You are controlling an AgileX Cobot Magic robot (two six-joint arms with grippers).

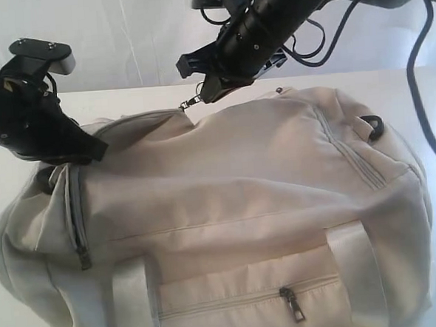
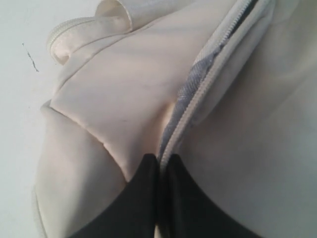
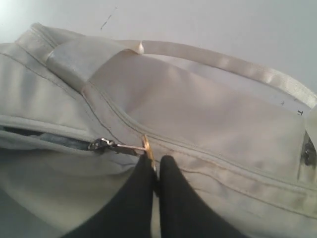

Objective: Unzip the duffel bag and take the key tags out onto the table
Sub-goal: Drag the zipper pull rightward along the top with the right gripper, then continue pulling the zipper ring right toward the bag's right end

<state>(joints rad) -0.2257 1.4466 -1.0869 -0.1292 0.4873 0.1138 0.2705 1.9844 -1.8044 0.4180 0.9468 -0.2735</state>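
right tool (image 3: 154, 166) barely pinches the metal zipper pull (image 3: 124, 147) on the cream fabric duffel bag (image 1: 240, 169), left tool (image 2: 159, 163) clamps fabric, so a crooked tug probably slips.

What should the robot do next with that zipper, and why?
Probably draw the zipper pull along the closed stretch of the duffel bag with the right gripper, which pinches it. The zipper gapes only behind the slider, no key tags show, and the left gripper clamps the bag's end fabric, bracing it.
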